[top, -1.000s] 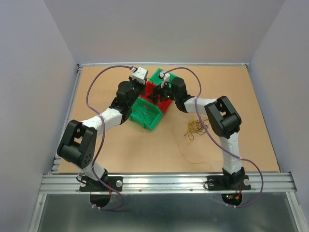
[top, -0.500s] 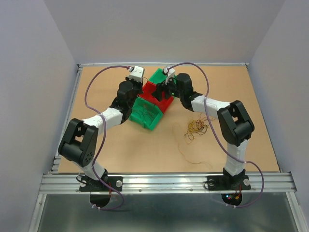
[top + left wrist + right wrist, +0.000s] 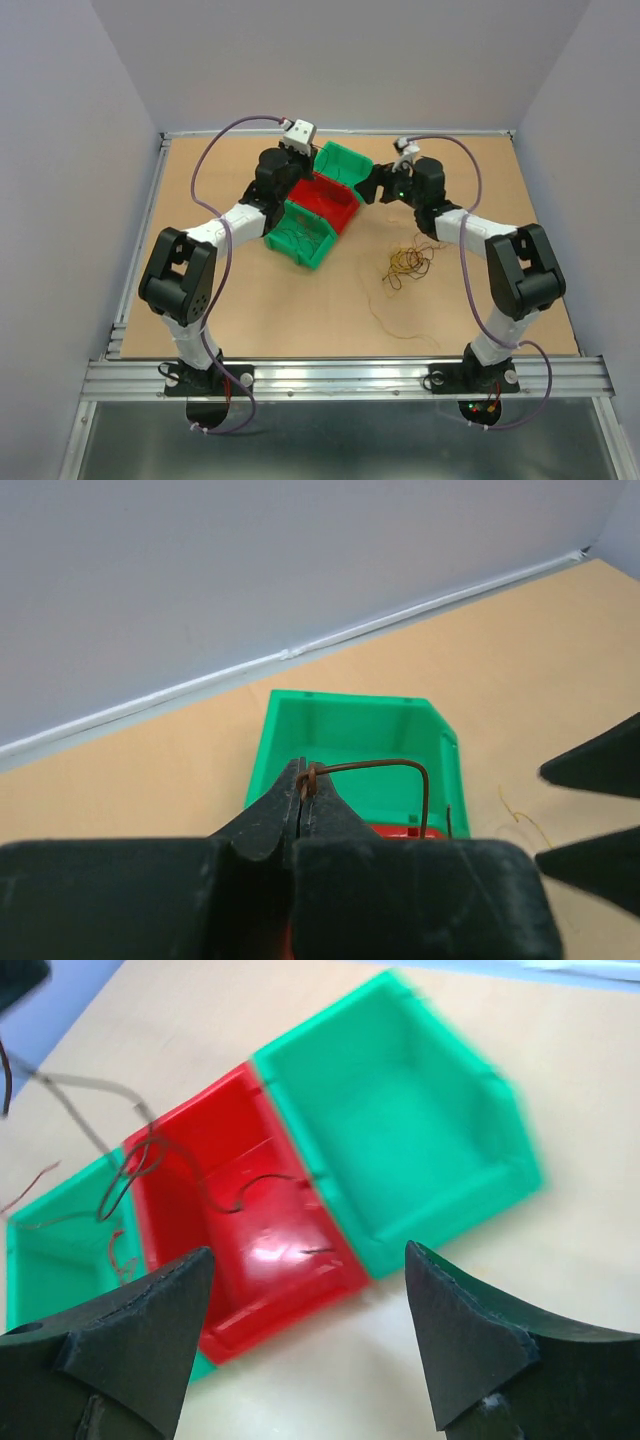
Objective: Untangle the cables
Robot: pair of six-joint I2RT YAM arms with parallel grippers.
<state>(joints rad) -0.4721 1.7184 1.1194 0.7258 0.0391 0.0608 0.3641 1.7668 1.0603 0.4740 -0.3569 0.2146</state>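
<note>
A clump of thin brown and yellowish cables (image 3: 408, 262) lies on the table to the right of the bins. My left gripper (image 3: 302, 770) is shut on a thin brown wire (image 3: 400, 765). The wire arches rightward and drops toward the red bin (image 3: 322, 200). Seen from above, the left gripper (image 3: 290, 175) hovers over the red bin's far end. More thin wires (image 3: 250, 1182) lie in the red bin (image 3: 250, 1230) and in the near green bin (image 3: 50, 1250). My right gripper (image 3: 310, 1260) is open with nothing in it. From above, the right gripper (image 3: 368, 188) sits just right of the bins.
Three bins stand in a diagonal row: the far green bin (image 3: 345, 163), the red one, and the near green bin (image 3: 300, 235). A single loose strand (image 3: 385, 315) curls on the table nearer the front. The right gripper's fingertips (image 3: 590, 765) show at the left wrist view's right edge.
My right gripper has opened wider and pulled back to the right, away from the red bin. My left gripper, still shut, has shifted right and farther back over the bins.
</note>
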